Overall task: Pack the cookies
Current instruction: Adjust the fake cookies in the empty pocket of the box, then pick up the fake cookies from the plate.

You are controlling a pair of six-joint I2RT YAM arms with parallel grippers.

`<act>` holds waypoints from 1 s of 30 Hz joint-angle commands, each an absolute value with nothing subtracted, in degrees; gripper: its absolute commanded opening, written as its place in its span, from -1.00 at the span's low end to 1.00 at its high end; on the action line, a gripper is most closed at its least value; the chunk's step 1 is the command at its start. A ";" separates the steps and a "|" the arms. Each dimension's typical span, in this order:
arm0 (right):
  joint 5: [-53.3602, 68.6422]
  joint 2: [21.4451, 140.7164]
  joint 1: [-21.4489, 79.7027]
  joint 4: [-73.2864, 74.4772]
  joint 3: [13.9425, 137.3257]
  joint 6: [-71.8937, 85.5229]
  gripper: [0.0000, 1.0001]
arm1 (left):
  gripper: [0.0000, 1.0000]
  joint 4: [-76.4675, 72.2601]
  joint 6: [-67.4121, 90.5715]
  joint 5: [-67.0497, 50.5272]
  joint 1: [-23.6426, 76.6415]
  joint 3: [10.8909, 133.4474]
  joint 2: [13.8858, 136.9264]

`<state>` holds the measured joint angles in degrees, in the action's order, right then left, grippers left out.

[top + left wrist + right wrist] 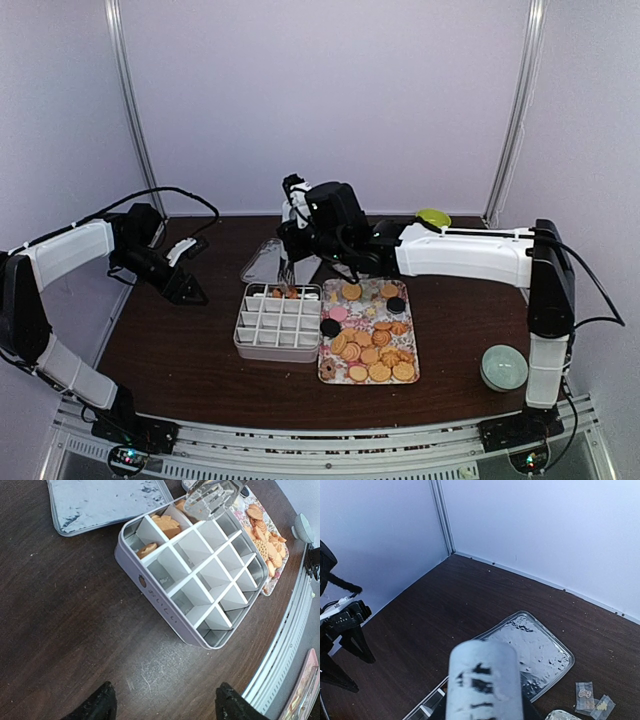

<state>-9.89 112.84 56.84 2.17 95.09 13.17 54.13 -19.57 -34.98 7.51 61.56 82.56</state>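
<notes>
The cookies (372, 345) are lying heaped on the tray (411, 303) around the middle of the surface (180, 350), toward its near edge. A few are sitting in the far cells of the tin (276, 350), which is touching the tray's left side. The right gripper (292, 245) is clenching the tongs (212, 497) over those far cells; I cannot tell if the tongs are carrying a cookie. The left gripper (164, 706) is hanging near the left edge, jaws released and grasping nothing. The cookies are looking light, stiff and brittle, so I am judging that the tongs should be pinching one at a time, gently, across its rim.
</notes>
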 commanded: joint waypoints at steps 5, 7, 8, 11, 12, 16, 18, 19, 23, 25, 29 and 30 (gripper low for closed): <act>-13.36 108.25 55.29 1.95 92.39 11.08 -0.44 | 0.40 54.23 -19.69 -36.71 7.56 62.16 81.87; -13.06 108.13 55.27 1.93 92.40 11.07 -0.44 | 0.40 54.23 -19.69 -36.70 7.53 62.02 81.83; -12.95 108.12 55.27 1.90 92.38 11.12 -0.44 | 0.40 54.23 -19.69 -36.68 7.56 62.00 81.74; -12.54 107.81 55.31 1.59 92.33 11.42 -0.43 | 0.40 54.27 -19.69 -36.67 7.56 61.92 81.63; -12.64 107.73 55.36 1.44 92.37 11.50 -0.43 | 0.40 54.23 -19.69 -36.65 7.51 61.96 81.65; -13.01 105.73 55.36 1.48 91.33 11.45 -0.42 | 0.40 54.23 -19.76 -36.57 7.51 61.92 81.52; -13.63 103.69 55.30 1.71 89.77 11.19 -0.43 | 0.40 54.21 -19.80 -36.43 7.56 61.92 81.63; -14.09 102.29 55.32 1.95 88.49 11.17 -0.43 | 0.40 54.23 -19.86 -36.37 7.56 62.03 81.65; -15.81 93.22 55.50 2.75 79.34 12.39 -0.42 | 0.40 54.22 -20.27 -36.35 7.54 61.86 81.81; -17.17 87.78 55.66 3.72 73.22 13.96 -0.39 | 0.41 54.20 -20.46 -36.34 7.51 61.92 82.20; -21.07 77.54 56.80 7.82 62.29 16.90 -0.37 | 0.42 54.20 -20.82 -36.39 7.56 62.10 82.83; -22.08 75.16 57.18 9.41 60.27 17.67 -0.37 | 0.42 54.15 -20.85 -36.60 7.54 62.07 82.87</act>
